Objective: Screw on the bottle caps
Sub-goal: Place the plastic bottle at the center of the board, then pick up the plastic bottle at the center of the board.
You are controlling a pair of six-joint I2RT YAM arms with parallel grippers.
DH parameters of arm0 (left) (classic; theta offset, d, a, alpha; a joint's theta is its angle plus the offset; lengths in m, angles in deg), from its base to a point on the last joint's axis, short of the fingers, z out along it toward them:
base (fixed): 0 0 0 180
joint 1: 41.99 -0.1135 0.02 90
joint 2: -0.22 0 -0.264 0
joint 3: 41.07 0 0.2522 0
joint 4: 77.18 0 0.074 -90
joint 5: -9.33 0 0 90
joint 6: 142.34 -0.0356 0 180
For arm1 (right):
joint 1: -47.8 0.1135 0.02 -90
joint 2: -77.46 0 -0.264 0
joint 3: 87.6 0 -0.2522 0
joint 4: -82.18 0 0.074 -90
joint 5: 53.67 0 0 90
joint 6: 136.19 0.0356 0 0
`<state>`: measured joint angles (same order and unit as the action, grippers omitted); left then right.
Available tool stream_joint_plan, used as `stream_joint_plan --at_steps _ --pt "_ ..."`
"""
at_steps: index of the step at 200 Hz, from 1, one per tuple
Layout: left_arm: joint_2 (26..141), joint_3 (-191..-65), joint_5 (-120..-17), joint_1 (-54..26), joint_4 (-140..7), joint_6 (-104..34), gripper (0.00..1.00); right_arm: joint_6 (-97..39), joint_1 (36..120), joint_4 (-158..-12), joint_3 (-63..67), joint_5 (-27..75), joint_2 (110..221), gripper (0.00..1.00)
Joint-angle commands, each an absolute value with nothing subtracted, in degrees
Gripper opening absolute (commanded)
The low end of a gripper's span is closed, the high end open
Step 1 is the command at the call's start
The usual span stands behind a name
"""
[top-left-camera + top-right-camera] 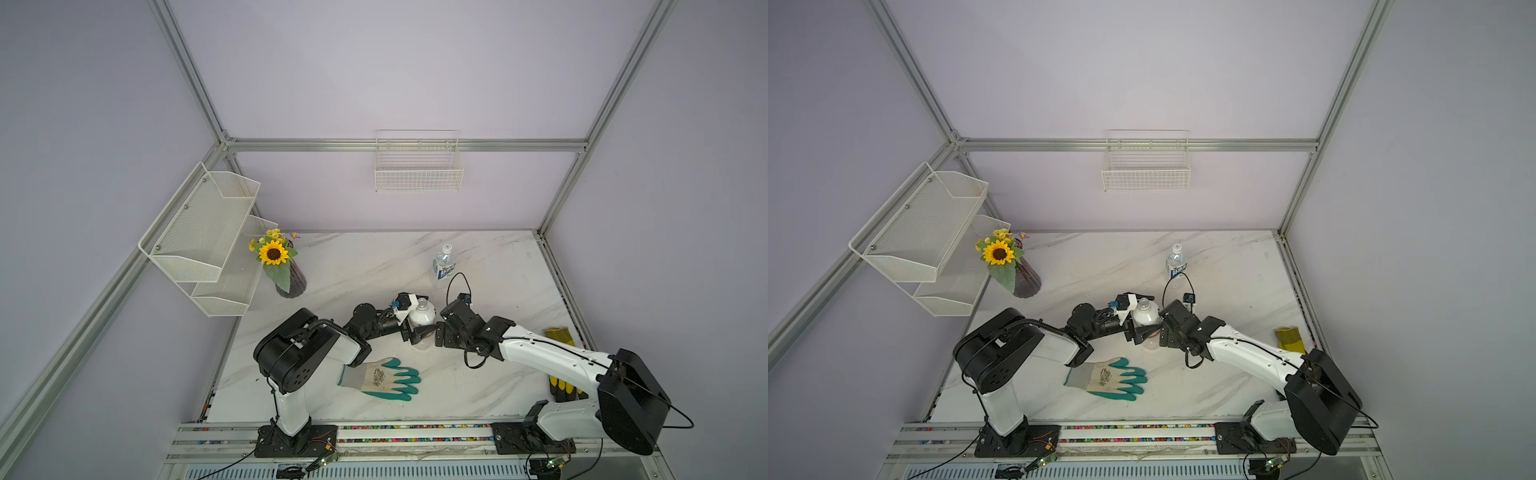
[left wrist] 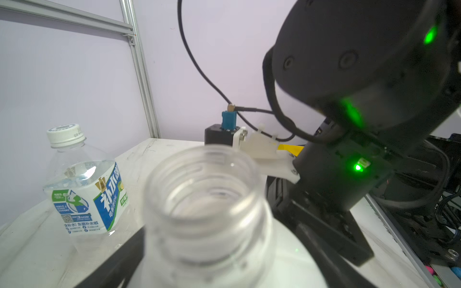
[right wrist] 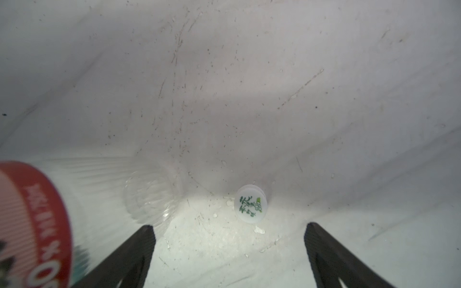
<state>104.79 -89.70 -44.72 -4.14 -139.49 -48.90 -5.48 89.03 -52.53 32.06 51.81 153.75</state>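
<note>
Bottle (image 1: 422, 318) upright, open neck up | cap (image 3: 250, 204) flat, print up | right pincer (image 3: 229, 227) apart | left pincer (image 2: 219, 259) grip unclear

Both my arms bend in toward the middle, wrists low, so that the two sets of fingertips nearly meet. My left arm (image 1: 347, 347) folds at the elbow and stretches rightward. My left gripper (image 1: 419, 330) has its jaws parted, though I cannot tell whether they press on anything. My right arm (image 1: 548, 353) reaches leftward, and my right gripper (image 3: 228, 225) points down, jaws spread wide, holding nothing.
</note>
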Motion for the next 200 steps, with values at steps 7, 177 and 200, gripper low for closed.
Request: stream_joint_plan --at_steps 7,177,200 --pt "105.00 -89.68 -45.03 -4.55 -144.06 -47.73 0.90 -11.25 86.46 -49.88 30.10 48.41 149.66 0.97" --pt "104.35 -85.98 -42.64 -6.22 -149.48 -43.41 0.98 -18.31 81.49 -44.46 25.55 44.68 152.90 0.97" --pt "103.61 -85.36 -42.53 -6.22 -149.46 -44.17 0.95 -19.48 80.61 -43.39 23.81 43.16 155.85 0.97"
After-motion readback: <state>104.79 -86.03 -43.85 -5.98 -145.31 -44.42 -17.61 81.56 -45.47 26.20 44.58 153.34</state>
